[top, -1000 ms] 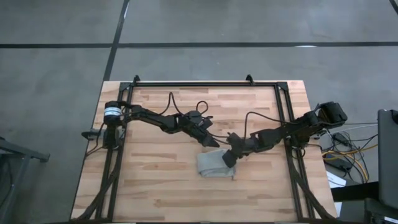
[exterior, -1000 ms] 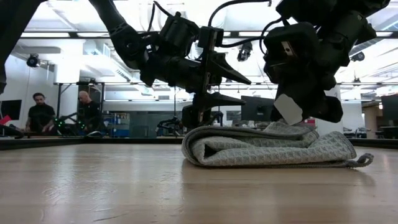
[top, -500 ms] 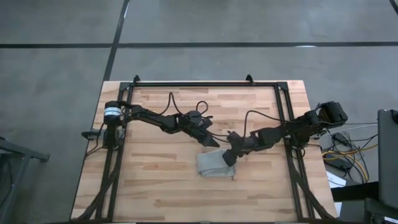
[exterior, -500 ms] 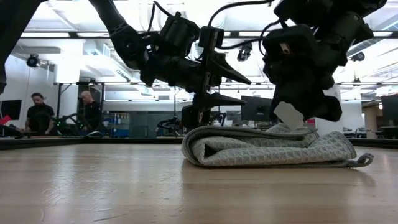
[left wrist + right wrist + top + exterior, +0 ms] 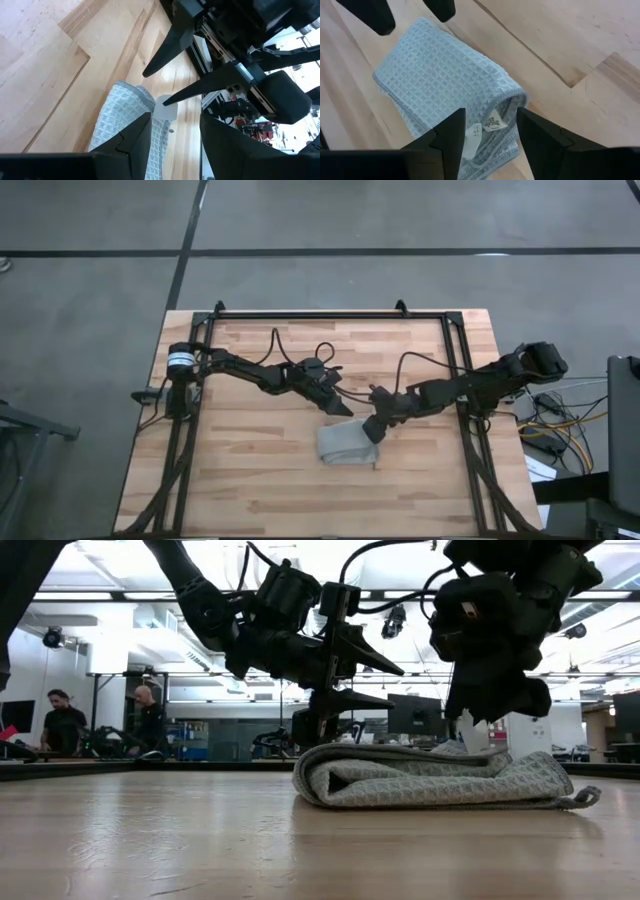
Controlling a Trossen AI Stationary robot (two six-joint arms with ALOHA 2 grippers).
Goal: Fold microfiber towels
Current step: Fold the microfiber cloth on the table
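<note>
Now the folded towel lies alone on the wooden desk (image 5: 250,480), both grippers above it.

Nearest in the low view, the grey-green microfiber towel (image 5: 430,778) sits as a thick folded bundle right of the desk's centre, its white tag (image 5: 492,122) at one end. Just over that end hangs the right gripper (image 5: 372,430), fingers spread and holding nothing. Farther back, the left gripper (image 5: 340,406) hovers off the cloth, also parted and empty. The fold looks finished; next I would expect both arms to lift clear without snagging the tag.
</note>
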